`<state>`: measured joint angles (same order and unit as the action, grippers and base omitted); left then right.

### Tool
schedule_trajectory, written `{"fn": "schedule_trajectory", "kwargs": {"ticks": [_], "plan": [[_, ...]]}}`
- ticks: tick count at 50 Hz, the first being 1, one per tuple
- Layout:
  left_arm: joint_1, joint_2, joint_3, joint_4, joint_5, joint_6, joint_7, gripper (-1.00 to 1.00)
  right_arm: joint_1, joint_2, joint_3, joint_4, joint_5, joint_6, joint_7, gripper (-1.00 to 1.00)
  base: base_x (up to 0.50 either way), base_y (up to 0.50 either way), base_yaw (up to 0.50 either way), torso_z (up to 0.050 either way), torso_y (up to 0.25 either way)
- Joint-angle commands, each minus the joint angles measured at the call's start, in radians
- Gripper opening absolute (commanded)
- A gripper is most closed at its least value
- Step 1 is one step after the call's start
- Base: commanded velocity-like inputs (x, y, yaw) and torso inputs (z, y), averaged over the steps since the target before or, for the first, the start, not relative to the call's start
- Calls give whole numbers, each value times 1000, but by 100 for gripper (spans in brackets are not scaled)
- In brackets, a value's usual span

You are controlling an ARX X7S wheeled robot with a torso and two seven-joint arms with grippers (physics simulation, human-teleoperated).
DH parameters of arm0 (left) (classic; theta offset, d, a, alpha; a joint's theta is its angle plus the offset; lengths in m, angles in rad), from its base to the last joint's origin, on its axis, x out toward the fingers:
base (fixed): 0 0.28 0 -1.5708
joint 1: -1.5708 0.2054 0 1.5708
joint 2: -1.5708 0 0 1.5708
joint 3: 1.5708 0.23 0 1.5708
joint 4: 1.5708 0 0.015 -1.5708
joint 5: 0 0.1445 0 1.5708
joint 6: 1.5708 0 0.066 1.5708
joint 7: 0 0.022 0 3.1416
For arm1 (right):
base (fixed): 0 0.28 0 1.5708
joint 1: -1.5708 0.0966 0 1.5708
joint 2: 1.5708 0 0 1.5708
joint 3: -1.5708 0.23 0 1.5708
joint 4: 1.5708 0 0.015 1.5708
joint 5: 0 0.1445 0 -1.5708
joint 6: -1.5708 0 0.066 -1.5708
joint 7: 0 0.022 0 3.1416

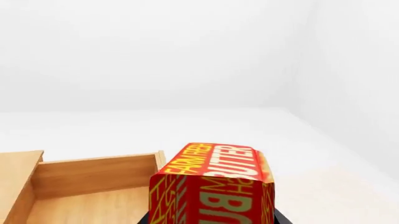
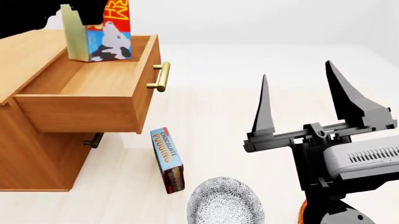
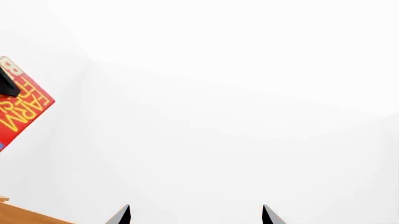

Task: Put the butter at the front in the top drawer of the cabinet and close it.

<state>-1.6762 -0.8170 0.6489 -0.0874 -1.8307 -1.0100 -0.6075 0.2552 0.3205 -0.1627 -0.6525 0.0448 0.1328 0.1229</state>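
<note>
Butter (image 2: 103, 39): red carton with yellow lettering and a blue-white cow picture, upright over the open top drawer, near its back; also at the bottom centre of the left wrist view (image 1: 212, 184) and at the edge of the right wrist view (image 3: 18, 109).
Left gripper: mostly hidden, only a dark shape above the carton in the head view; appears clamped on the butter, with the carton close against the wrist camera.
Top drawer (image 2: 87, 109): pulled well out of the cabinet, brass bar handle (image 2: 160, 77) on its front; bare wooden floor inside.
Cabinet (image 2: 31, 158): light-brown wood, at left of the head view.
Right gripper (image 2: 299, 100): raised at right, two dark pointed fingers spread wide, holding nothing.
Chocolate pudding box (image 2: 167, 158): blue, on the floor below the drawer.
Patterned bowl (image 2: 224, 203): grey-white, just beside the pudding box.
</note>
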Motion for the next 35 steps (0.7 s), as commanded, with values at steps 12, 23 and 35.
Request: {"fn": "schedule_trajectory", "kwargs": {"ticks": [12, 23, 35], "plan": [[-144, 148, 166, -341, 342, -7, 225, -100, 2, 8, -2, 21, 5, -13, 8, 100, 0, 0, 0, 0, 2], [-180, 218, 248, -500, 465, 20, 349, -100, 7, 10, -4, 62, 0, -42, 14, 100, 0, 0, 0, 1, 1], [-226, 303, 330, -674, 574, 53, 477, -100, 20, 9, -7, 98, 4, -60, 18, 100, 0, 0, 0, 0, 2]]}}
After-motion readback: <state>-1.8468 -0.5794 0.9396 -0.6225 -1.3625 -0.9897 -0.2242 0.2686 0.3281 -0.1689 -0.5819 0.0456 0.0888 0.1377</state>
